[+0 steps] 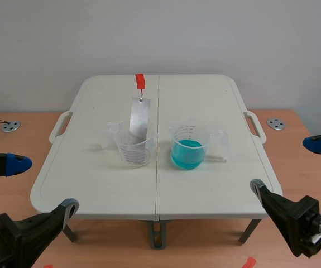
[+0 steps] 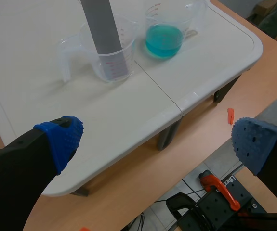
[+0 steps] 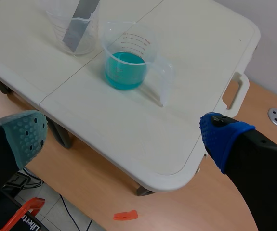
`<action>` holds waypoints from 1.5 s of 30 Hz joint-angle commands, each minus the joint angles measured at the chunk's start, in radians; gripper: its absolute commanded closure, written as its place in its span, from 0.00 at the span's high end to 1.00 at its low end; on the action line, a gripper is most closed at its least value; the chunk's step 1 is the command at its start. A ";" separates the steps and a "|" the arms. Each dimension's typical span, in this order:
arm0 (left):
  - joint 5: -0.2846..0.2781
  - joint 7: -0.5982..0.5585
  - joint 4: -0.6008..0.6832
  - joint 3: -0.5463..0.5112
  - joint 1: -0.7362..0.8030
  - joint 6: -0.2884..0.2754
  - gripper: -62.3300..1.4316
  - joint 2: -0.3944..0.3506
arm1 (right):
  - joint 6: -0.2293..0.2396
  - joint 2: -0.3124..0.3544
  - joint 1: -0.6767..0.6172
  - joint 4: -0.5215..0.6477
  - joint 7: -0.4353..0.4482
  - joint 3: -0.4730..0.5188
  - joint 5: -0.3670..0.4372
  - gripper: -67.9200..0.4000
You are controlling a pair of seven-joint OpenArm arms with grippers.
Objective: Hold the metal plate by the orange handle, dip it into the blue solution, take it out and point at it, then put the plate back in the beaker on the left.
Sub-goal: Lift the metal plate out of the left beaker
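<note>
Plainly nothing is gripped yet: the left claw [image 2: 157, 144] and the right claw [image 3: 125, 137] both hang spread and empty off the near edge of the surface [image 1: 205, 190], well apart from the beakers. One metal plate [image 1: 140, 118] leans in the left beaker [image 1: 133, 148], so its single orange handle [image 1: 140, 81] stands clear above it, free for a pinch. Two beakers stand mid-surface, side by side; the right beaker [image 1: 189, 146] holds the blue solution [image 1: 187, 155].

White fold-up bench [image 1: 205, 190] with a seam [image 1: 158, 184] down the middle. Left beaker [image 1: 133, 148] sits just left of it, right beaker [image 1: 189, 146] with blue liquid [image 1: 187, 153] just right.
</note>
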 commanded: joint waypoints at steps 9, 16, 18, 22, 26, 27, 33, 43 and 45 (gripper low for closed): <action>-0.009 -0.015 0.011 -0.005 -0.006 -0.001 1.00 0.005 | -0.004 0.002 -0.001 0.014 0.015 0.015 0.011 0.98; -0.006 -0.014 0.011 -0.005 -0.005 -0.001 1.00 0.005 | -0.003 0.002 0.013 0.014 0.010 0.015 0.011 0.98; -0.006 -0.015 0.011 -0.006 -0.005 -0.001 1.00 0.005 | -0.004 0.002 0.015 0.013 0.011 0.015 0.011 0.98; -0.006 -0.014 0.011 -0.006 -0.005 -0.001 1.00 0.005 | -0.003 0.002 0.026 0.013 0.010 0.014 0.019 0.98; -0.006 -0.014 0.011 -0.005 -0.005 -0.001 1.00 0.005 | -0.003 -0.001 0.057 -0.005 0.003 0.013 0.026 0.98; -0.006 -0.014 0.011 -0.005 -0.005 -0.001 1.00 0.005 | 0.001 -0.005 0.067 -0.011 0.003 0.012 0.027 0.98; -0.002 -0.014 0.011 -0.006 -0.005 -0.001 1.00 0.005 | 0.005 -0.015 0.134 -0.069 0.003 -0.040 0.026 0.98; 0.041 -0.014 0.011 -0.005 -0.005 -0.001 0.30 0.005 | 0.009 -0.042 0.303 -0.177 0.004 -0.153 0.026 0.98; 0.062 -0.013 0.010 -0.005 -0.002 0.000 0.09 0.005 | 0.012 -0.053 0.336 -0.201 0.004 -0.172 0.026 0.98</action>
